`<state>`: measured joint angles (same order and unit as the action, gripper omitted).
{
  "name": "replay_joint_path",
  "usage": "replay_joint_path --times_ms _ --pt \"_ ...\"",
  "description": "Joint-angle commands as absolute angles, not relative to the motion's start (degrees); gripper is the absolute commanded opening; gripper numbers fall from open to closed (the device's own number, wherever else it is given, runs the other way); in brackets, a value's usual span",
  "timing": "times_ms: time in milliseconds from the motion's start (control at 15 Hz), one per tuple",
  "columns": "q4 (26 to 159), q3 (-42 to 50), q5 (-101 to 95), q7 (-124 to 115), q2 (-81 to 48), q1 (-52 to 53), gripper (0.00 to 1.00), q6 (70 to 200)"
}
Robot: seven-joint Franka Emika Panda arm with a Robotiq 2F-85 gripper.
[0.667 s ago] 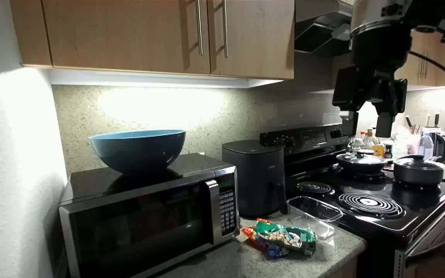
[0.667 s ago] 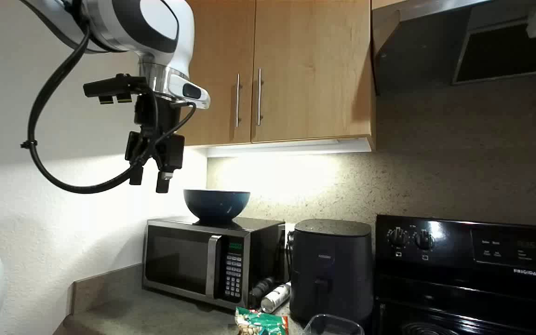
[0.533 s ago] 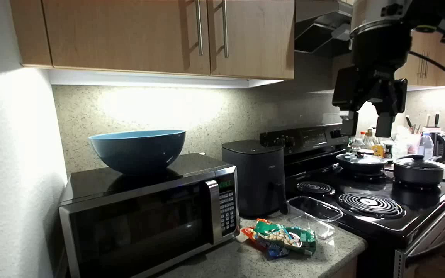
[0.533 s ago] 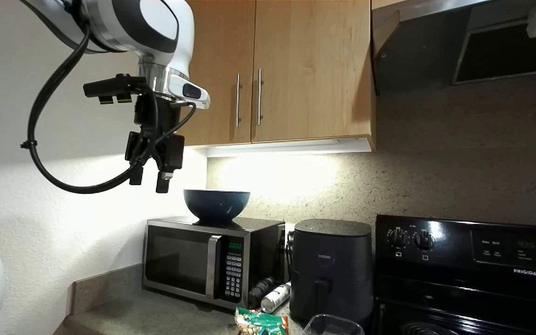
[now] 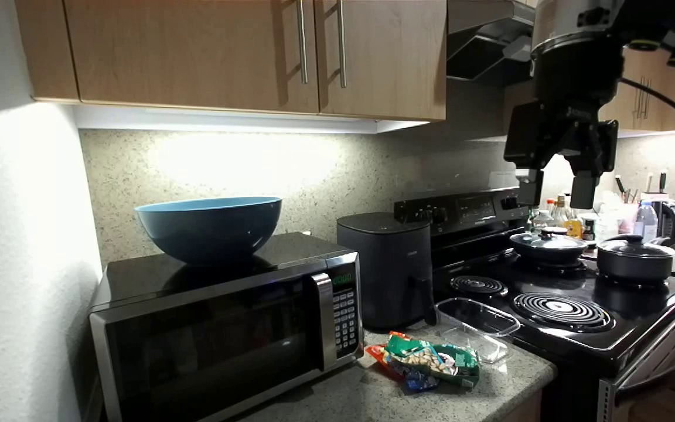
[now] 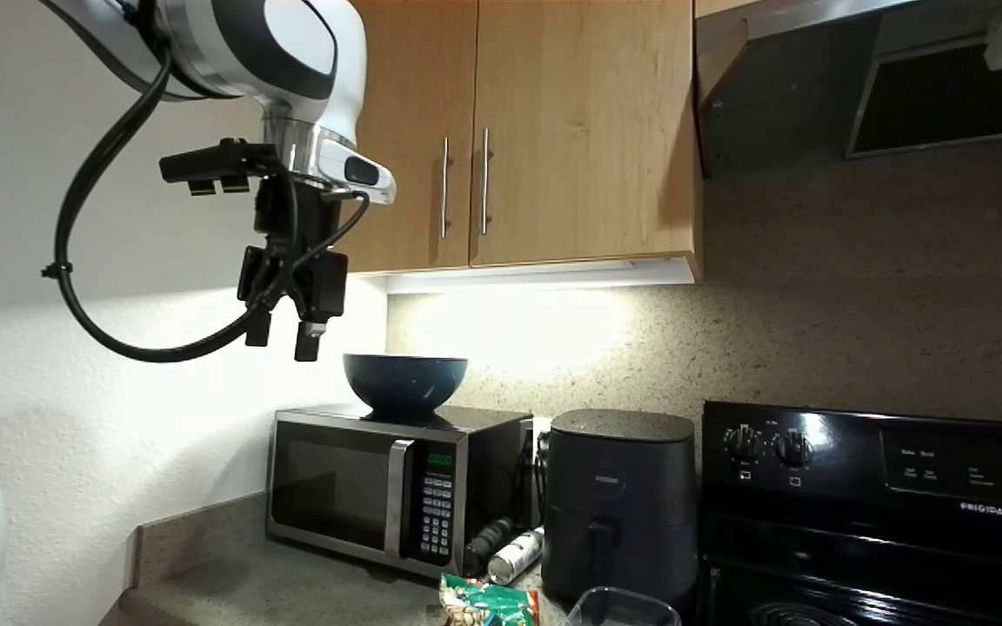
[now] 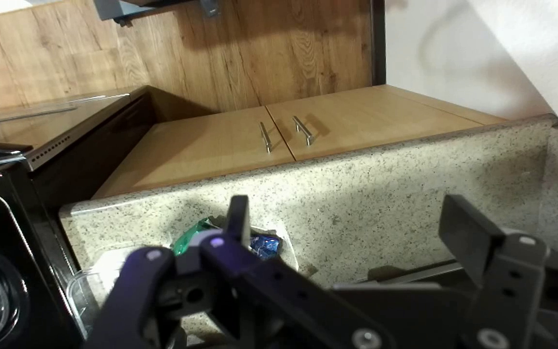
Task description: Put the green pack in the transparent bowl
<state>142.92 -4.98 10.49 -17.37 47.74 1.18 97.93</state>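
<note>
The gripper (image 5: 556, 190) hangs in the air, high above the speckled countertop (image 5: 498, 384), its two fingers standing well apart. The green snack packet (image 5: 428, 356) lies on this countertop, partly covering an orange and blue packet (image 5: 420, 381), just beside the clear rectangular bowl (image 5: 490, 347).

Under-cabinet light (image 5: 226, 121): I see it blow out the backsplash (image 5: 244, 157) in both exterior views
Range hood (image 6: 797, 100): I get it dim
Gripper (image 7: 345, 213): soft, out of focus in my wrist view

White arm (image 6: 349, 74), dark grey band (image 6: 243, 39), thick black cable (image 6: 162, 355), black claw (image 6: 283, 341), silvery screws (image 7: 366, 338)
</note>
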Motion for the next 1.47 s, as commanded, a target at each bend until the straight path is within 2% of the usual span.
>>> replay_joint_path --times_ms 0,133,467,533,733,1067,1400 --pt "142.08 -2.74 9.53 -14.18 45.2 -1.06 1.0 96.67" --pt "136.37 -5.09 11.1 -15.37 34.66 -0.32 1.0 100.74" --pt "126.24 -4.99 9.33 -16.3 20.62 -0.43 1.0 101.57" --pt "131.41 -4.81 10.1 -16.14 26.8 0.17 1.0 102.23" --pt "126.86 -4.47 10.01 -16.18 20.3 0.24 1.0 102.25" --pt "125.47 -3.91 8.96 -15.4 18.13 -0.25 1.0 100.93" --pt "125.1 -0.96 7.21 -18.24 10.83 -3.39 1.0 107.39"
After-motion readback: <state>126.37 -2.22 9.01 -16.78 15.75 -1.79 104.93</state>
